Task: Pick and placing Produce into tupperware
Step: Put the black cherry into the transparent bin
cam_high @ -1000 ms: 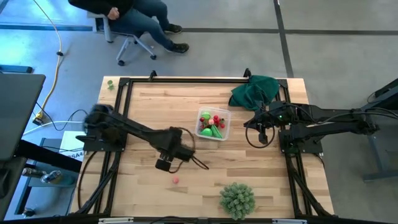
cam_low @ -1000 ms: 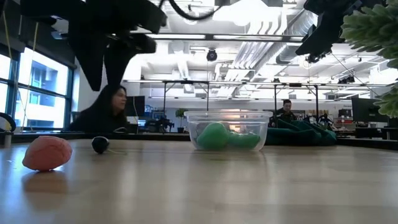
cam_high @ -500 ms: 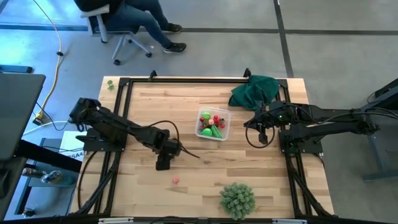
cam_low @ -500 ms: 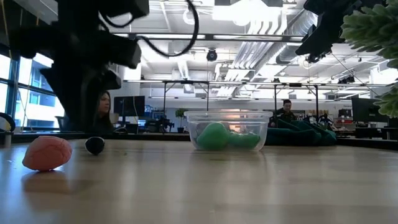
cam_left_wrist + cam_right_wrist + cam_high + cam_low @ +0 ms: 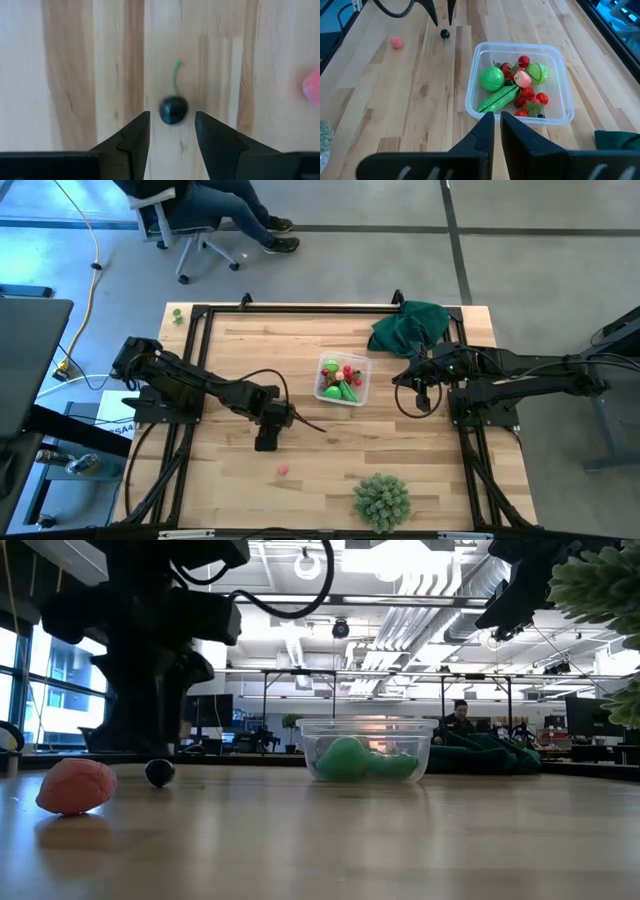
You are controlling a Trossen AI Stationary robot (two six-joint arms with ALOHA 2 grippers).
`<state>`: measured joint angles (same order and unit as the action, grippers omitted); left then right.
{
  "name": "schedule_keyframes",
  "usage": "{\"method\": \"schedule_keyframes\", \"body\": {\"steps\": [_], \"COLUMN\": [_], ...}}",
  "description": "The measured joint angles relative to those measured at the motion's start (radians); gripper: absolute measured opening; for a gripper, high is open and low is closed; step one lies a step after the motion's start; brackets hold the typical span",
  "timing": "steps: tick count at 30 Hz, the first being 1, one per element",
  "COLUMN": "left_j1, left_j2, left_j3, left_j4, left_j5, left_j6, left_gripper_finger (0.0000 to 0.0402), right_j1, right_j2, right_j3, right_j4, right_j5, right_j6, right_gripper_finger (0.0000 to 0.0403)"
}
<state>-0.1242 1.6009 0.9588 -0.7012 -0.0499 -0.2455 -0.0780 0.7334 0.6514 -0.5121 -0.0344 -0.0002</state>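
Lowered since a second ago, the left tool (image 5: 171, 131) hangs spread over a dark berry (image 5: 173, 109); the right tool (image 5: 497, 122), pressed together, waits beside the tupperware (image 5: 343, 380).

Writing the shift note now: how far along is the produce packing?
Mostly done: the tupperware already holds green pieces and red berries. In hand: the left claw is open above a dark cherry on the table, not yet gripping it. Left: that cherry and a pink piece lying on the wood. The right claw waits shut beside the container.
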Motion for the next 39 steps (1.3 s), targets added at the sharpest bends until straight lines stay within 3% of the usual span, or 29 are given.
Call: {"method": "schedule_keyframes", "body": {"steps": [13,24,39], "left_j1": [0.0,0.0,0.0], "left_j2": [0.011,0.097,0.099], "left_j3": [0.0,0.0,0.0], "left_j4": [0.026,0.036,0.055], "left_j5": [-0.007,0.032,0.004], "left_j6": [0.08,0.083,0.084], "left_gripper_finger": [0.0147,0.0147,0.0147], "right_j1": [0.0,0.0,0.0], "right_j2": [0.0,0.0,0.0], "right_j3": [0.0,0.0,0.0], "right_j4": [0.0,0.0,0.0], "right_j5": [0.0,0.0,0.0], "right_j6": [0.0,0.0,0.0], "right_gripper_finger": [0.0024,0.0024,0.0024]}}
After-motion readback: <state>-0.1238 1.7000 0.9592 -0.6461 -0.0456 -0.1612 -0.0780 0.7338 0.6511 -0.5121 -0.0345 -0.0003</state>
